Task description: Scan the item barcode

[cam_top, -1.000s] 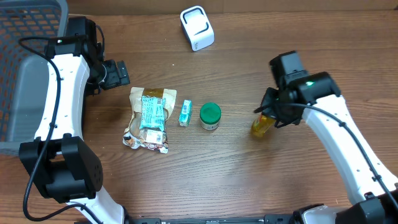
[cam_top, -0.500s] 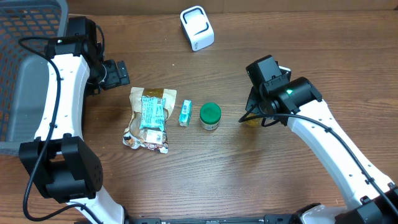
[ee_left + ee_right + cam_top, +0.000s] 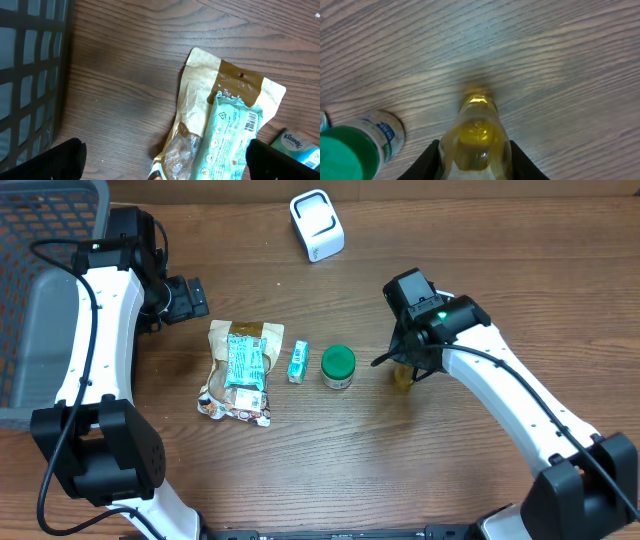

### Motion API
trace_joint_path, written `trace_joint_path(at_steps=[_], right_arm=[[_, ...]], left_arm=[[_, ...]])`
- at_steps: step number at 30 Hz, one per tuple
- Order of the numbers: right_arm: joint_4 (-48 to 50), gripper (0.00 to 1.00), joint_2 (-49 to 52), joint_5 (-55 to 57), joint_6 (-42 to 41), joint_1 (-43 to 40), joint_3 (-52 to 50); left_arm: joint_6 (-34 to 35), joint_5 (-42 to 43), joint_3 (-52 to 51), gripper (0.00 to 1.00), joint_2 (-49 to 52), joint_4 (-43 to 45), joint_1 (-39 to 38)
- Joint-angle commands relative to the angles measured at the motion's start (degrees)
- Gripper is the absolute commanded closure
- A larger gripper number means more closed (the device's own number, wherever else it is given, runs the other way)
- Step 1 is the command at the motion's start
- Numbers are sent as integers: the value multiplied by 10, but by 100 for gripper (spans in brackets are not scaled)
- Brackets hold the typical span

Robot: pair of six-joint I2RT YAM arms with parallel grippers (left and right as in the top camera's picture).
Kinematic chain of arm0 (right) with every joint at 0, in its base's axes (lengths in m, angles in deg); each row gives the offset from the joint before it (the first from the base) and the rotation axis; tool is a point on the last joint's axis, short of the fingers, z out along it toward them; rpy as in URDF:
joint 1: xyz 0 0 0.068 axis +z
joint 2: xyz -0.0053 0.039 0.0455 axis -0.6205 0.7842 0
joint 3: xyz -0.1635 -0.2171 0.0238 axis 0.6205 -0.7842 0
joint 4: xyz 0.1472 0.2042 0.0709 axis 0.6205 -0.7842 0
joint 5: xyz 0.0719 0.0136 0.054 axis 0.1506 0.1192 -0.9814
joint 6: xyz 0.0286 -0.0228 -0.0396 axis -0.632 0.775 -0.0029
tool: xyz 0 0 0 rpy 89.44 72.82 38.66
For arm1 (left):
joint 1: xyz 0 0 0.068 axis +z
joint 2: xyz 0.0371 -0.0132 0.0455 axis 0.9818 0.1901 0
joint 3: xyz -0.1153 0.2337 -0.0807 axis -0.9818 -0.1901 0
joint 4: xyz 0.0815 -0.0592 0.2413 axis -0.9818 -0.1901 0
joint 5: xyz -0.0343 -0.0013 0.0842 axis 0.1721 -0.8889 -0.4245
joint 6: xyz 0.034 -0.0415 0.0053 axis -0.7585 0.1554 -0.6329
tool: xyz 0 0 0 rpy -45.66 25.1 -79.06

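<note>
Mid-carry: right claw (image 3: 475,152) clamps the small clear bottle of yellow liquid (image 3: 476,131) just right of the green-lidded jar (image 3: 338,366); left claw (image 3: 190,298) gapes idle. Next, likely: release it beside the jar.

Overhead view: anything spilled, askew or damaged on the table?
Nothing spilled. The teal packet lies stacked on the brown pouch, whose lower end looks crumpled. The right gripper is shut on the yellow bottle.

Yellow bottle (image 3: 403,378) largely beneath the right end effector (image 3: 407,363) overhead, its near end past the wrist view's edge.
</note>
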State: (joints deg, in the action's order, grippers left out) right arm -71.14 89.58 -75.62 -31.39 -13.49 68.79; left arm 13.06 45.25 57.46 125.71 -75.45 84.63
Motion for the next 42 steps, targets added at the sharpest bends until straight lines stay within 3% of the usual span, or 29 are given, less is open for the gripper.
trace_joint_path(at_steps=[1,16,19,32,39,42], right_arm=[[15,87,7,10,-4,2,3],[49,87,51,5,0,2,3],[49,69,51,4,0,2,3],[49,36,51,4,0,2,3],[49,35,52,4,0,2,3],[49,40,52,4,0,2,3]], left_arm=[[-9,4,-3,0,-3,0,-4],[-9,4,-3,1,-3,0,-4],[-9,4,-3,0,-3,0,-4],[-9,4,-3,0,-3,0,-4],[-9,4,-3,1,-3,0,-4],[-9,4,-3,0,-3,0,-4]])
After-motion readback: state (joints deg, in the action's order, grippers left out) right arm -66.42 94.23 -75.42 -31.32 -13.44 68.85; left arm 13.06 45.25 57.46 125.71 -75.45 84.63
